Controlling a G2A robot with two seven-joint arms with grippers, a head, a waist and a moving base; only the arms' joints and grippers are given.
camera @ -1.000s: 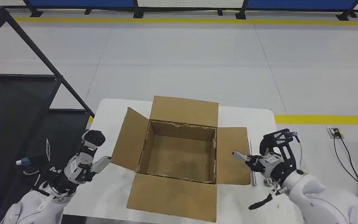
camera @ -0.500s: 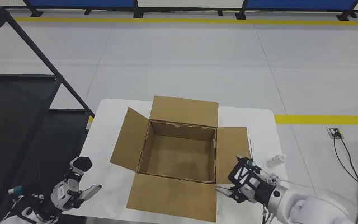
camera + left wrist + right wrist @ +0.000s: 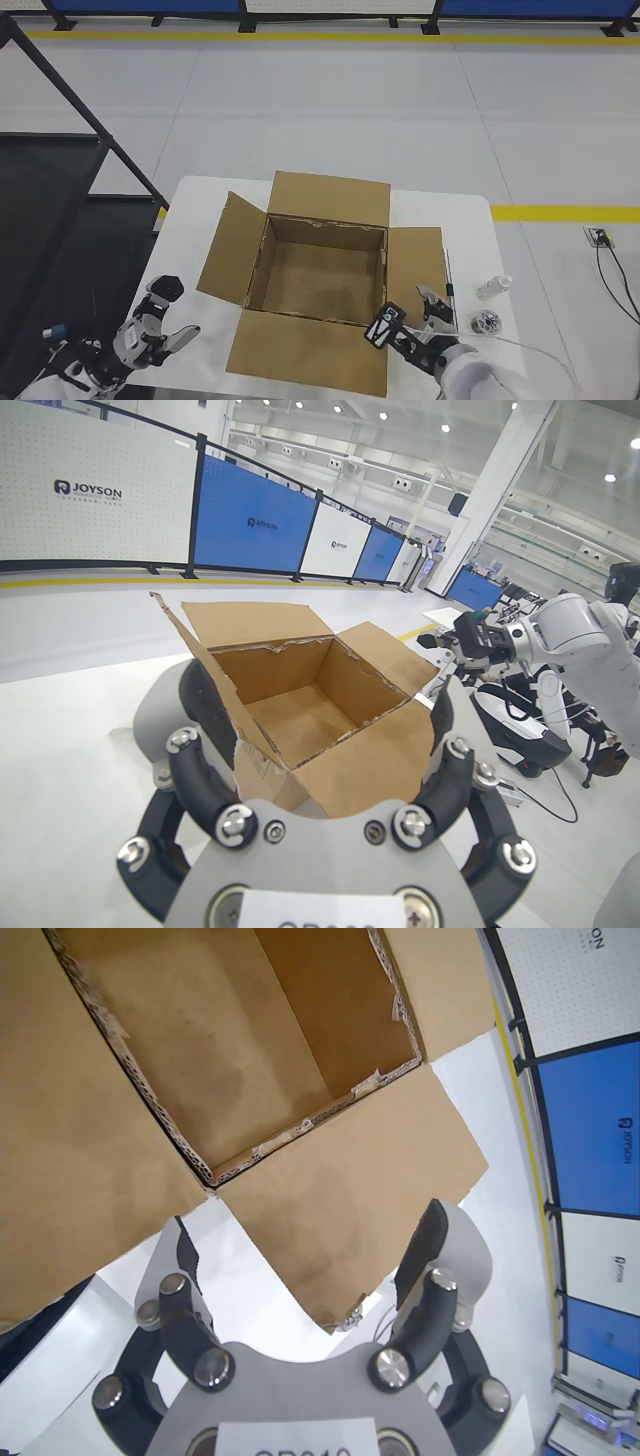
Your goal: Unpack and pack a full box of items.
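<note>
On the table [image 3: 430, 208], cardboard box [image 3: 318, 282], between both parted jaws

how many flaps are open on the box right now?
4. The far flap is beyond the opening. The left flap tilts up on the robot's left. The right flap lies out on its right. The near flap spreads toward the robot. None seem hidden.

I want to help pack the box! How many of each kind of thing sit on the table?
Open brown cardboard box: 1
Small white plastic bottle: 1
Small shiny round object: 1
Thin rod with a black band: 1
Total: 4 that I can make out
</note>
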